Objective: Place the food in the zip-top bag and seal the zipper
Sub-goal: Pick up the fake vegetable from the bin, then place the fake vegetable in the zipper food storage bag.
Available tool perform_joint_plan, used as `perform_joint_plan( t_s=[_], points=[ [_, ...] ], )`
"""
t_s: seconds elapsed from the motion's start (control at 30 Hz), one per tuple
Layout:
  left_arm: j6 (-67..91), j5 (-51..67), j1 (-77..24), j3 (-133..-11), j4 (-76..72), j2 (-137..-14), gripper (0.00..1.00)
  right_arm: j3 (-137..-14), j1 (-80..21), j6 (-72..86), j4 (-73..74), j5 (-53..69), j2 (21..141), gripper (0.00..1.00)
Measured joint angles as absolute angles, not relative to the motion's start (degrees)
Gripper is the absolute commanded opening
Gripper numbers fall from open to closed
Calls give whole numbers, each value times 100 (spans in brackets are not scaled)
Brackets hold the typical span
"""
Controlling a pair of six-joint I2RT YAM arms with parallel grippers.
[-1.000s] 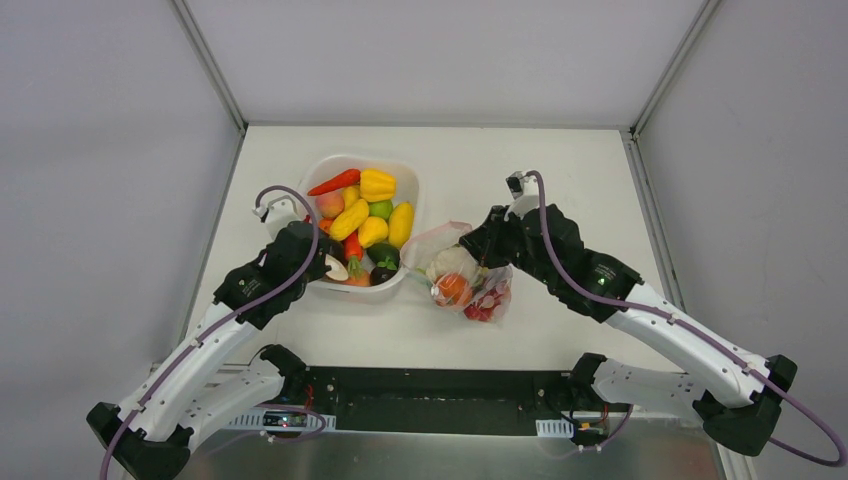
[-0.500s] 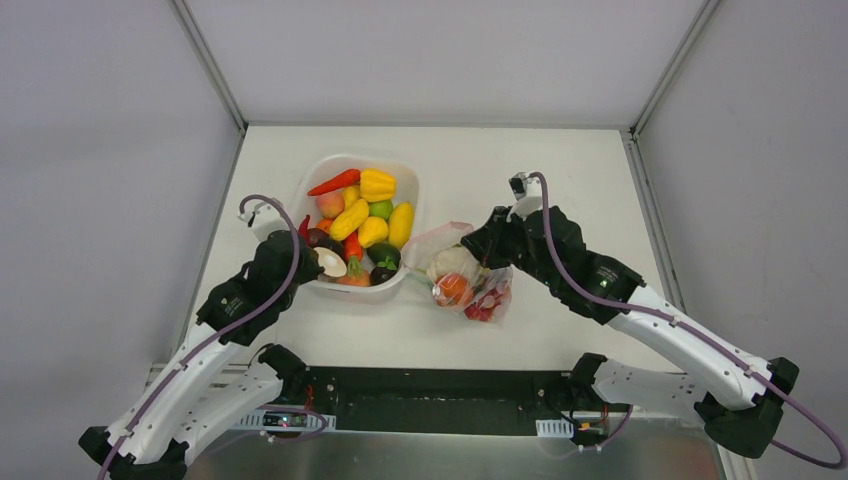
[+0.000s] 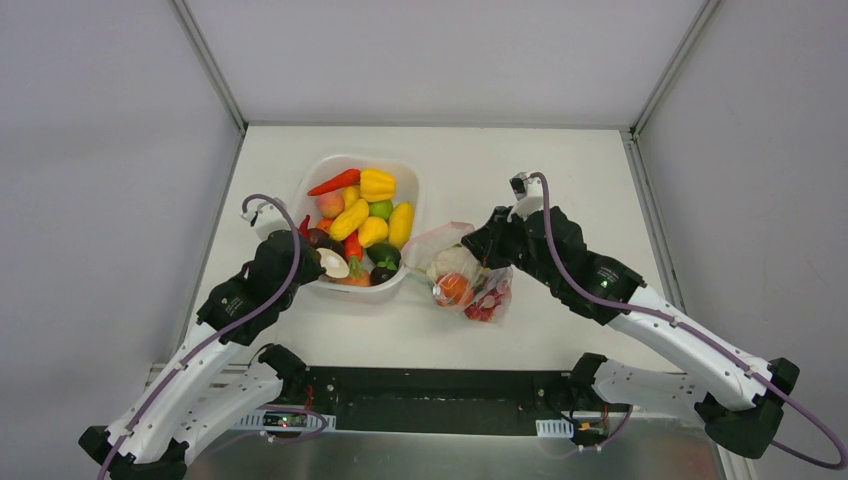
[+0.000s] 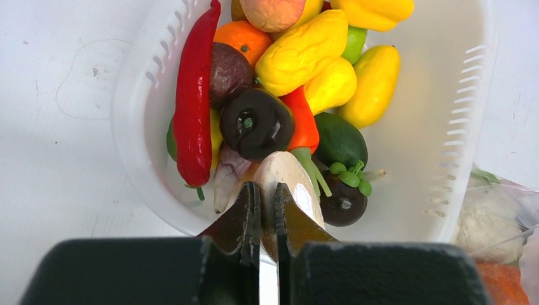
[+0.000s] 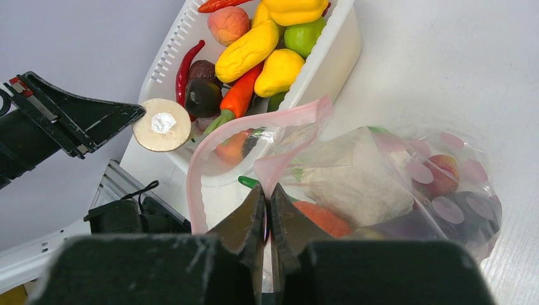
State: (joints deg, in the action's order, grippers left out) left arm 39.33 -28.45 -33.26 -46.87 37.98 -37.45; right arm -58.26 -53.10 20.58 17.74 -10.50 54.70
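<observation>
1. The left jaws are pinched shut on a cream toy piece [image 4: 289,181] with a flat round face. They grip it by the edge at the near corner of the white tub [image 4: 457,127]. I'd guess it's bound for the bag, though I cannot tell whether it is lifted clear.
2. The right jaws are closed tight on the pink zipper [image 5: 210,152], pinching one lip so the mouth gapes toward the tub.
3. The zip-top bag [image 5: 413,184] hangs unsealed from the right jaws just beside the tub. It holds a white piece [image 5: 356,184], an orange piece [image 5: 321,216] and some red ones.
4. Most of the food [image 4: 305,51] sits heaped in the tub, so filling looks far from done.
</observation>
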Motion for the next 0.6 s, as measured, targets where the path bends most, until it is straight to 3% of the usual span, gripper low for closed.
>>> perform_joint_plan(
  t_s=[0.6],
  points=[
    [3660, -1675, -3326, -4799, 3146, -3667, 0, -5826, -5306, 2078, 1774, -1050, 5470, 7]
  ],
)
